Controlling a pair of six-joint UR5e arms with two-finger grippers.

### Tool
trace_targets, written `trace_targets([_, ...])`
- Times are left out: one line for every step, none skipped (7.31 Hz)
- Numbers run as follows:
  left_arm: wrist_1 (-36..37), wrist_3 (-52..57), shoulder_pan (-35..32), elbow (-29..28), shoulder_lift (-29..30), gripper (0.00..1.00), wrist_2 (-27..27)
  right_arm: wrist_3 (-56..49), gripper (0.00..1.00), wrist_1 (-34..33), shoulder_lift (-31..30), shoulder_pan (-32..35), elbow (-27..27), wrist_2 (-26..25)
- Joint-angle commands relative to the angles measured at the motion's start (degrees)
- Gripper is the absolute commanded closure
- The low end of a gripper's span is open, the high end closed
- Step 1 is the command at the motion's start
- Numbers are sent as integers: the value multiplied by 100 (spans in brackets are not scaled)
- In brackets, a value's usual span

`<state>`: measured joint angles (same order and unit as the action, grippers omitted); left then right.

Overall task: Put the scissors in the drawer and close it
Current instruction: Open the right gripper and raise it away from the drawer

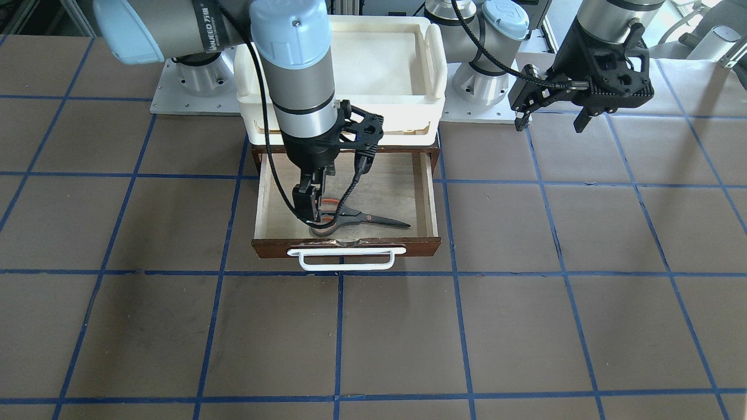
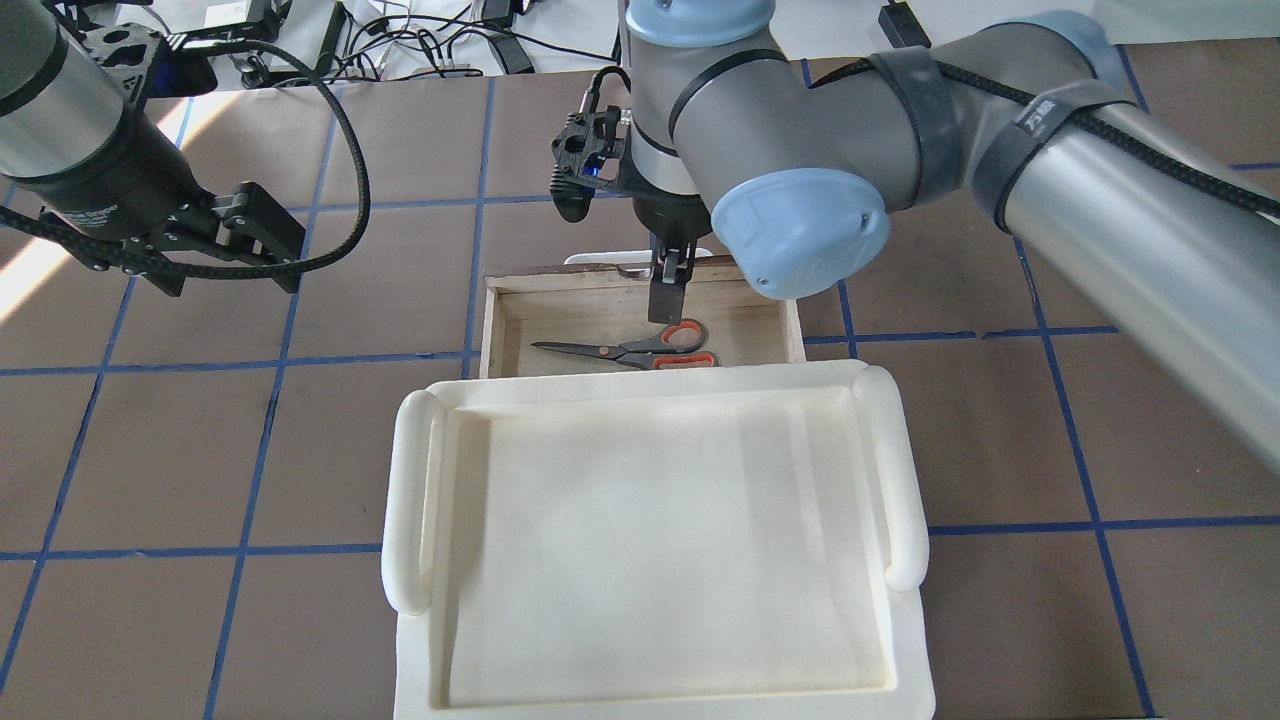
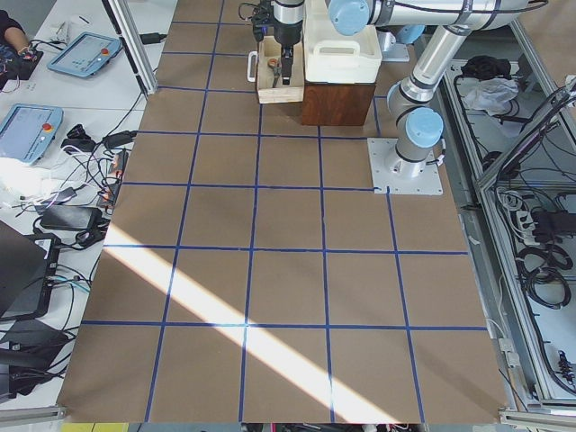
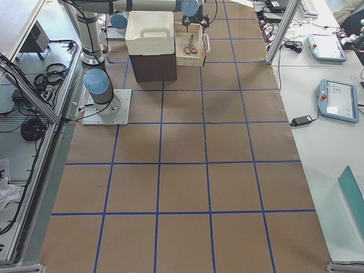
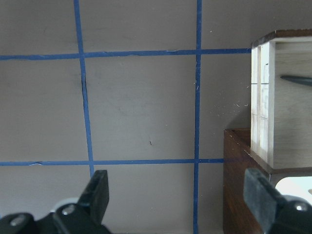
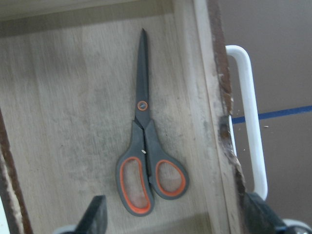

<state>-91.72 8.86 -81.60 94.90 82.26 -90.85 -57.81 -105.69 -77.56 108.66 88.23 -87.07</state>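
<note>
Table (image 1: 525, 326): gridded; drawer (image 1: 432, 198) stands open.
Scissors (image 6: 144, 161): flat inside drawer (delivered).
Right gripper (image 6: 175, 202): over drawer, jaws apart, nothing held.
Left gripper (image 5: 178, 187): beside drawer, spread, empty.

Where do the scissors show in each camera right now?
Front-facing: scissors centre, blades pointing right.
Overhead: scissors upper centre, blades pointing left.
Exterior left: cannot make them out.
Exterior right: scissors top centre.
Left wrist: blade tip only, right edge.
Right wrist: scissors centre, handles lowest.
Shared landmark: the open drawer around them.
</note>
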Motion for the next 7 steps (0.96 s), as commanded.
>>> trace_targets([14,36,31,2,53,0,49,1000,0,729,-555,-720,-87,94])
trace_targets([48,-85,39,20,157,0,41,2044,0,1074,-933,-1107,-78,111])
trace_targets([310,-95,-4,20,272,0,49,2907,0,1208,-1180,-1380,-78,103])
trace_targets([695,-165,-39,20,386,0,-3,3760,0,1218,-1348,-1514,-78,42])
trace_targets([777,-566,-57,-15,518,0,66,4482,0,1340,-1428,-1558,-87,59])
trace_targets([883,-744,-223,-102,649,0,119,4985,0,1428,-1525,-1541,-78,111])
trace_targets([953,-894,-607,-243,877,0,33,5208,0,1420,-1534,-1567,-87,33])
